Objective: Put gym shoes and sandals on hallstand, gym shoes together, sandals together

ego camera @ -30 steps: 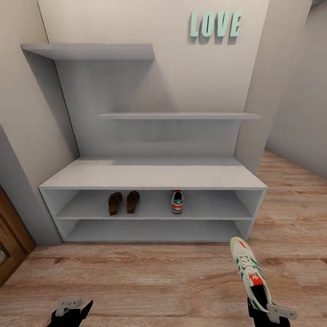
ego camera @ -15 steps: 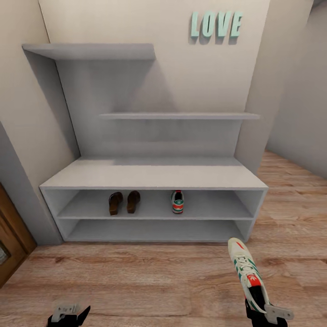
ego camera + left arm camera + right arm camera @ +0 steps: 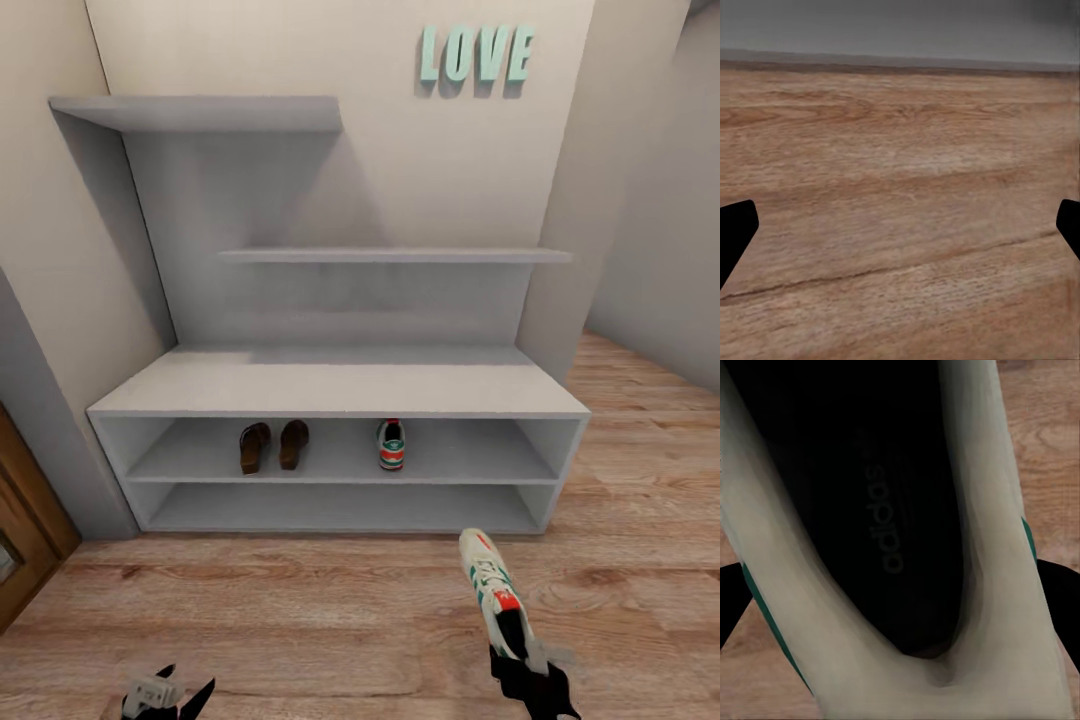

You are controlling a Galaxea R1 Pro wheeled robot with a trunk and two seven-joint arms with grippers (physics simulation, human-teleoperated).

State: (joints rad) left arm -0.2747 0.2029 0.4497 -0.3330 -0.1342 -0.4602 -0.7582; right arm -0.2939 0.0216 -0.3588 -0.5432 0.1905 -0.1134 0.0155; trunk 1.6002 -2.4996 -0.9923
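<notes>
Second gym shoe point(image 3: 492, 592) hangs over the corridor floor point(image 3: 300, 620), heel pinched in the right gripper point(image 3: 520, 665), toe aimed at the hallstand point(image 3: 340, 385) shelf, its mate point(image 3: 390, 445) up-left of it beside the sandals point(image 3: 272, 446); left gripper point(image 3: 165, 692) spread, empty.

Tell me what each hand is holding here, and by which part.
The right hand holds a gym shoe by its heel end, toe pointing at the rack. The left hand is open and empty.

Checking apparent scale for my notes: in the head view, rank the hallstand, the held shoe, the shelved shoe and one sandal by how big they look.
1. Hallstand
2. Held shoe, nearest the camera, so inflated
3. Shelved shoe and a sandal: too alike to rank
</notes>
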